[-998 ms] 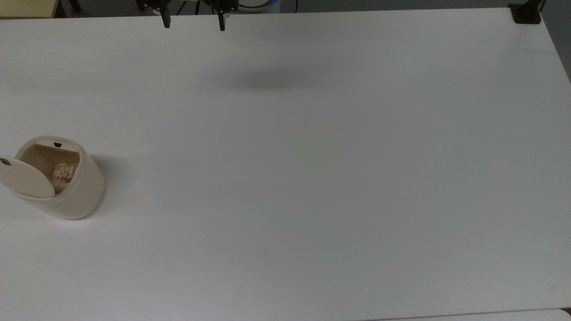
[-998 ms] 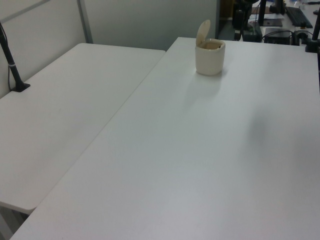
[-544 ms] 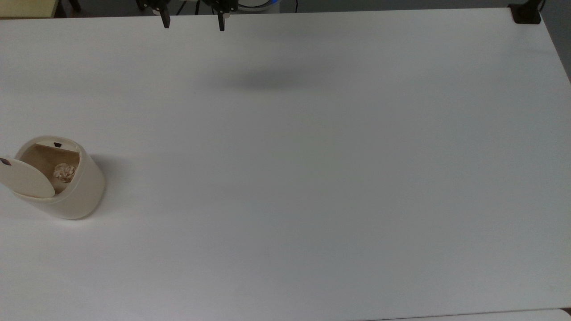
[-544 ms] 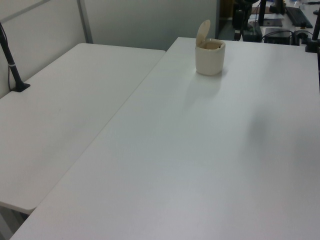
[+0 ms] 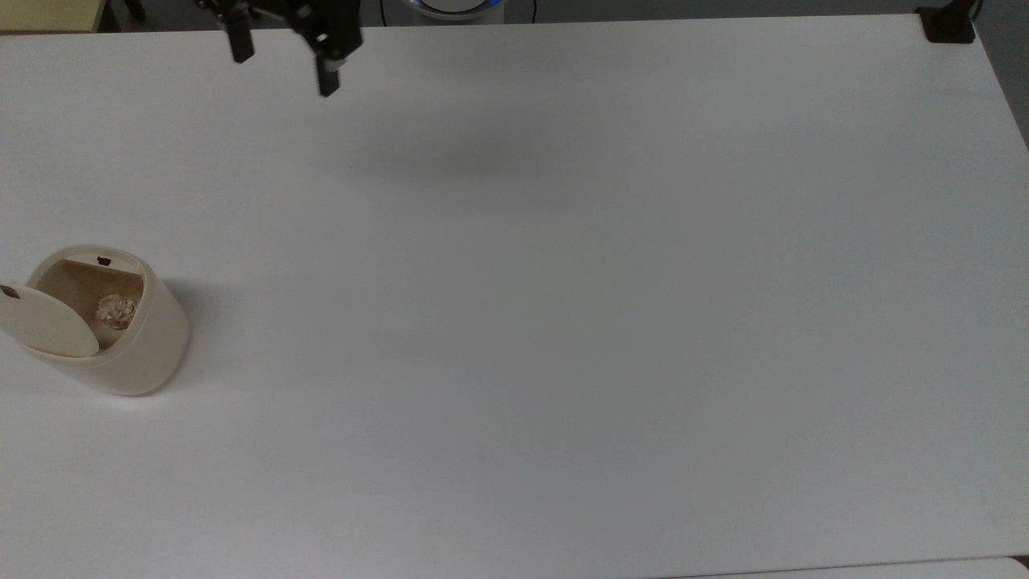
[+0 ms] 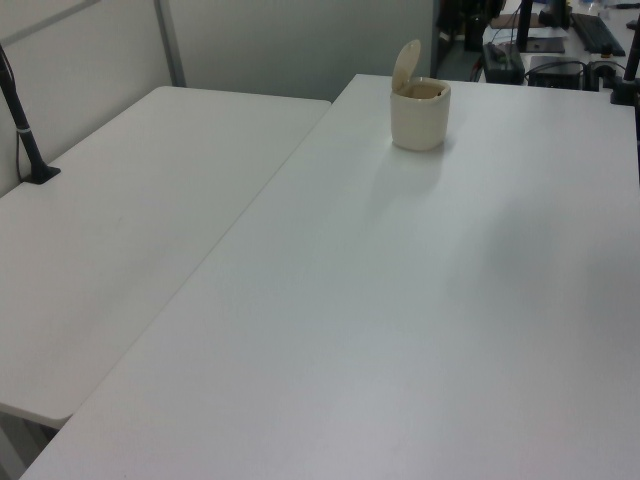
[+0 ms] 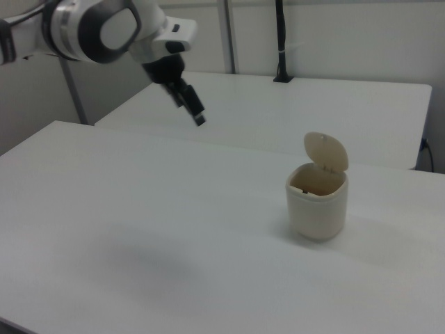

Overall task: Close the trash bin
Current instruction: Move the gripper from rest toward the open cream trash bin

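Note:
The trash bin [image 5: 137, 354] is a small cream-beige tub near the top view's left edge. Its hinged lid [image 5: 47, 323] stands raised, and a crumpled wad [image 5: 116, 311] lies inside. The left view has the bin [image 6: 420, 118] far off with the lid [image 6: 406, 63] upright. In the right view the bin [image 7: 318, 205] stands at the right with its lid [image 7: 325, 152] tipped back. My gripper [image 5: 281, 63] hangs open over the table's far edge, well away from the bin, with nothing between its fingers. The right view has the gripper [image 7: 195, 113] high at the left, pointing down.
The white table [image 5: 563, 322] is bare around the bin. A black clamp [image 5: 949, 24] sits on the corner at the top view's upper right. A second white table [image 6: 120, 230] adjoins, with a black post [image 6: 25, 130] on it.
My gripper has shifted toward the top view's left and reached further over the table, turning so one finger sits lower. The bin and its lid have not moved.

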